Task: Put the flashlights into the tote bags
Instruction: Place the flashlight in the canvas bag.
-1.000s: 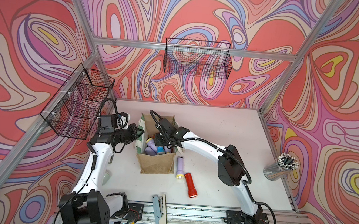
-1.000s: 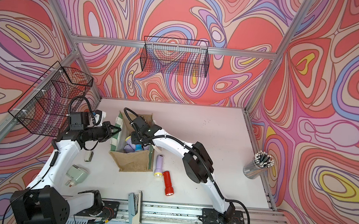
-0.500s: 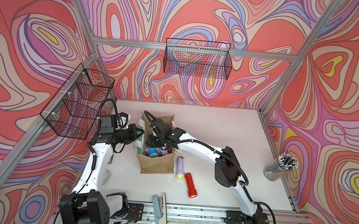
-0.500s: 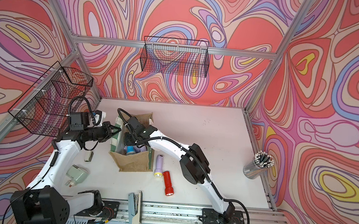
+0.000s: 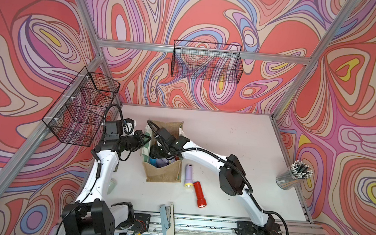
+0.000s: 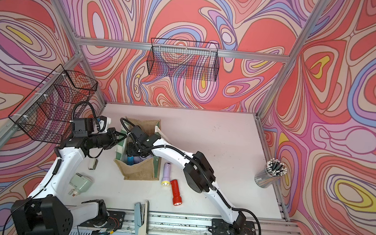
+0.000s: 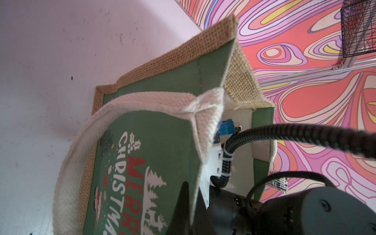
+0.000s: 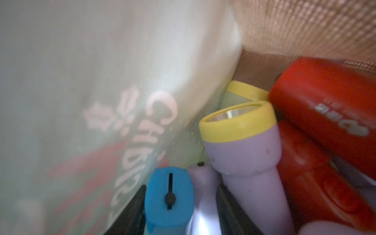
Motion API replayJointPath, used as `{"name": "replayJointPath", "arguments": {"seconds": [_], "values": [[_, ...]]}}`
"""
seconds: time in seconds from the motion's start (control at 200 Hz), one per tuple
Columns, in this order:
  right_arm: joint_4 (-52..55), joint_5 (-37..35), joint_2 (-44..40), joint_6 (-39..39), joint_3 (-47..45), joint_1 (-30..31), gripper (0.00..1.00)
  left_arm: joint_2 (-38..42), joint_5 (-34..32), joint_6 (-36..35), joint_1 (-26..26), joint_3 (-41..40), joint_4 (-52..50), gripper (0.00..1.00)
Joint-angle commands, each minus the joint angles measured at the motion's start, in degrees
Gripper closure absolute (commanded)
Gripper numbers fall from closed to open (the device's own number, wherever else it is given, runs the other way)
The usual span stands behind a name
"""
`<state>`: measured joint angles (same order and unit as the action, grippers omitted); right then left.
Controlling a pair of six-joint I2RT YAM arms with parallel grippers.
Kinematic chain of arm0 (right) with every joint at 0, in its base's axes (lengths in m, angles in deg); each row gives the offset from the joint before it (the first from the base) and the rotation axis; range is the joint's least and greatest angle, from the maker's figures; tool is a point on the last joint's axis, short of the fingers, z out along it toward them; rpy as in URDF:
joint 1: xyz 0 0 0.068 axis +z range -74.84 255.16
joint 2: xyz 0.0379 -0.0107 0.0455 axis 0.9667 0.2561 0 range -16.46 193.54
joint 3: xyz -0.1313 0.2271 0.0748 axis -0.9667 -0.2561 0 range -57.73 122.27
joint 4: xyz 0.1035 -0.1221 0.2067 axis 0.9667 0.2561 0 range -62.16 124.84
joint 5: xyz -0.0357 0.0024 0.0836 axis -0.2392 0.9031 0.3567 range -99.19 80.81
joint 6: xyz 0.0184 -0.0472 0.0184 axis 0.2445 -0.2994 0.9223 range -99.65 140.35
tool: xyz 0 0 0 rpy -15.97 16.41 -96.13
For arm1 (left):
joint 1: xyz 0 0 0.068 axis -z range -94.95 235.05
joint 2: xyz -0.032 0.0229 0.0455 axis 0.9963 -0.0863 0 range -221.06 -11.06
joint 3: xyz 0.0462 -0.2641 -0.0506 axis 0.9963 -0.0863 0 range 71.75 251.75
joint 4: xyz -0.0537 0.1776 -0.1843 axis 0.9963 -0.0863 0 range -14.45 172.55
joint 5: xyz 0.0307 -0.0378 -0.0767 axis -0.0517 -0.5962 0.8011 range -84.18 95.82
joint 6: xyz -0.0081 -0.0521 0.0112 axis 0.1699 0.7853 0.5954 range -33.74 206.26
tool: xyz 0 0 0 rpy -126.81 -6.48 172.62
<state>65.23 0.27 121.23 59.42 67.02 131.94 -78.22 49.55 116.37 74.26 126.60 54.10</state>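
The tan jute tote bag [image 5: 163, 174] [image 6: 138, 171] stands open on the white table. My left gripper [image 5: 146, 140] [image 7: 193, 213] is shut on the rim of its green printed side wall [image 7: 162, 130]. My right gripper [image 5: 156, 152] [image 8: 181, 213] reaches down inside the bag, jaws apart, with a blue flashlight [image 8: 168, 193] and a lilac one between them. Beside them lie a yellow-rimmed lilac flashlight [image 8: 244, 150], a red one [image 8: 325, 105] and a pale green one [image 8: 238, 95]. On the table right of the bag lie a lilac flashlight [image 5: 189, 175] and a red flashlight [image 5: 199, 194].
Black wire baskets hang on the back wall [image 5: 206, 64] and the left wall [image 5: 83, 109]. A metal cup of pens [image 5: 293, 176] stands at the right edge. A stapler [image 5: 166, 216] lies at the front rail. A pale green device [image 6: 81, 183] lies by the left arm.
My right gripper has gone further into the bag, toward its left wall, and its jaws have spread. The left gripper has kept its hold on the bag wall.
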Motion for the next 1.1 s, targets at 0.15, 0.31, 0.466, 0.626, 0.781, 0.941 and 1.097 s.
{"name": "replayJointPath", "arguments": {"seconds": [0.15,0.31,0.466,0.626,0.781,0.941,1.097], "values": [[1.2,-1.7,-1.9,-6.4,2.5,0.4,0.34,1.0,2.1,-0.1,0.0,0.1,1.6,1.0],[2.6,-1.8,-5.4,-11.1,3.0,-0.6,0.28,1.1,2.1,0.0,0.0,0.1,1.6,1.0],[3.4,-2.8,-9.0,-14.2,2.2,-2.0,0.26,1.1,2.1,0.0,0.0,0.1,1.6,1.0],[3.7,-2.8,-12.9,-16.0,0.7,-3.5,0.26,1.1,2.0,0.0,0.0,0.1,1.6,1.0],[5.2,-2.0,-15.9,-17.4,0.4,-4.4,0.26,1.0,1.8,0.6,0.0,-0.4,2.3,1.0],[5.5,-4.1,-21.3,-19.7,-2.6,-4.4,0.28,1.2,1.8,0.7,0.0,-0.7,2.7,1.0],[2.3,-12.2,-30.2,-20.8,-11.0,-4.6,0.3,1.9,1.6,0.5,0.0,-0.5,2.3,1.0]]}}
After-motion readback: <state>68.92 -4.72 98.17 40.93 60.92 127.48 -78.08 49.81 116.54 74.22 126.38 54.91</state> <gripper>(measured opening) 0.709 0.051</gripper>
